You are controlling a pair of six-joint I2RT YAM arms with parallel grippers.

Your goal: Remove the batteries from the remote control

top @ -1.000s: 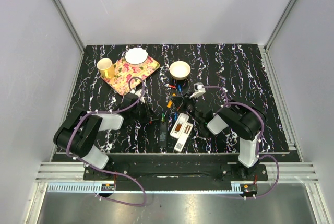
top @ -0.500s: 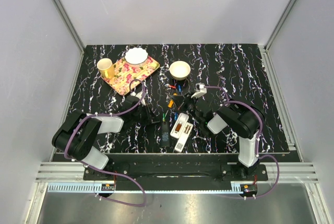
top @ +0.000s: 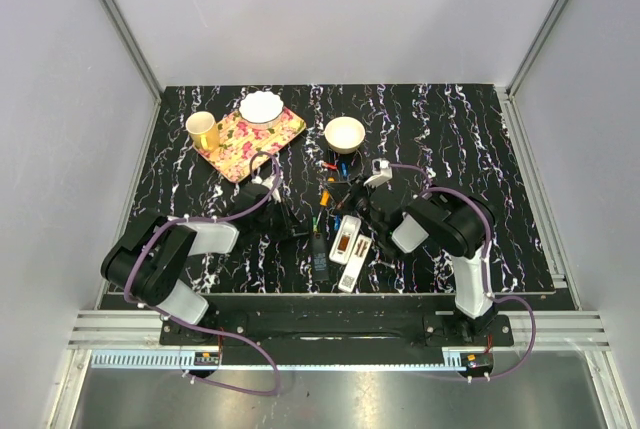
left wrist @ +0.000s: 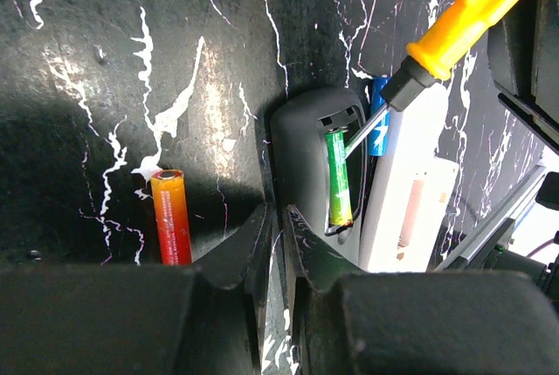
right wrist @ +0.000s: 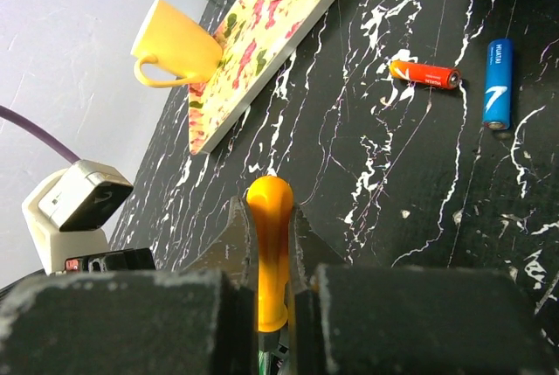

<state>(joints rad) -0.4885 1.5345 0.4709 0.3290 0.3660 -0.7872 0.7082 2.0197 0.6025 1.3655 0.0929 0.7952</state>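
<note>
Left claw (left wrist: 275, 218): narrow, pinching the black remote's (left wrist: 301, 143) side wall.
Right claw (right wrist: 268, 213): clamped on the screwdriver (right wrist: 269, 261) handle.
Green cell (left wrist: 338, 178): in the black remote's open bay, near the tabletop's (top: 450, 149) middle, screwdriver tip against it.
Crowding: white remote (left wrist: 410, 209) just beside; blue cell (left wrist: 379, 121) at its end; orange-red cell (left wrist: 170, 218) loose nearby.
Farther back: red cell (right wrist: 425, 73) and loose blue cell (right wrist: 498, 82) near the bowl (top: 344, 134).
Far-left corner: cup (right wrist: 175, 47), tray (right wrist: 271, 34).
</note>
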